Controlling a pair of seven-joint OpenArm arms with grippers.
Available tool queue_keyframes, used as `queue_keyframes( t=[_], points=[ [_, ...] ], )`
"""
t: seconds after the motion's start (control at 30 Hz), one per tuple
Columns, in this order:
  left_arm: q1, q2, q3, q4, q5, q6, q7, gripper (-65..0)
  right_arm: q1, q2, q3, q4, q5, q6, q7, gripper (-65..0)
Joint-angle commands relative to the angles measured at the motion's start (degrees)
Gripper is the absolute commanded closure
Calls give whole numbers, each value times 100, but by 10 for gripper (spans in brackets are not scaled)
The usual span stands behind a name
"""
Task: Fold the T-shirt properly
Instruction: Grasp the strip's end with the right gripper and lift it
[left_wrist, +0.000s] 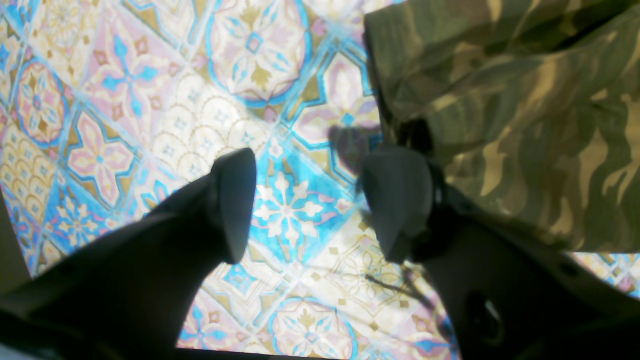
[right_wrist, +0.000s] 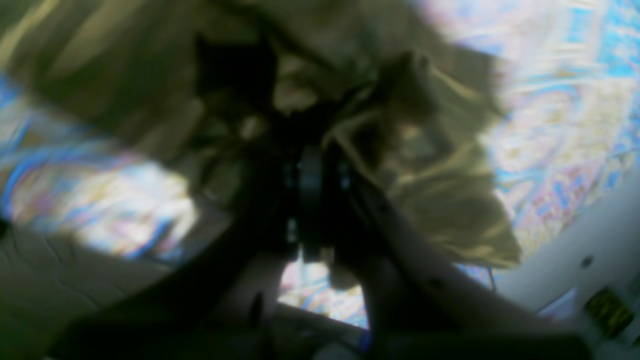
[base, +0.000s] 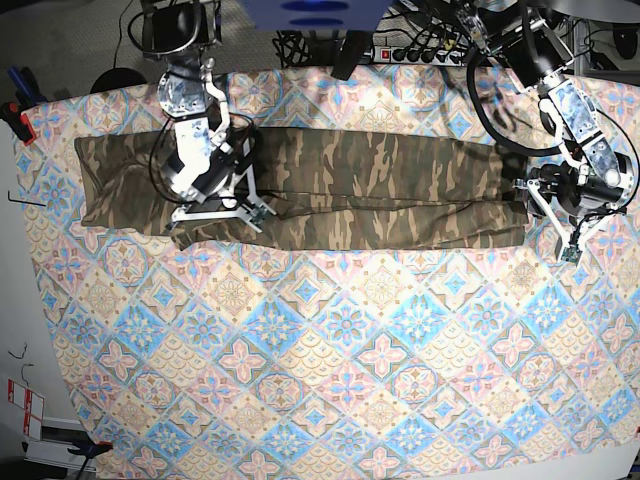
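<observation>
The right gripper (right_wrist: 312, 200) pinches bunched camouflage cloth, though that wrist view is blurred. The left gripper (left_wrist: 310, 200) hangs with jaws partly open and empty, just beside the shirt's edge. The T-shirt (base: 380, 195) lies as a long narrow band across the far part of the tile-patterned tablecloth (base: 330, 380). Lengthwise folding looks done; folding the band across into a compact stack seems left.
</observation>
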Motion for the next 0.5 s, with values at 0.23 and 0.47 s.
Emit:
queue_keyframes(
  t=[0.23, 0.47],
  points=[
    [-70, -76, -12, 76, 8, 27, -35, -368, 10, 56, -1224, 331, -17, -1, 79, -11],
    [53, -76, -12, 76, -1, 27, -70, -368, 37, 82, -2314, 313, -17, -1, 79, -11]
  ],
)
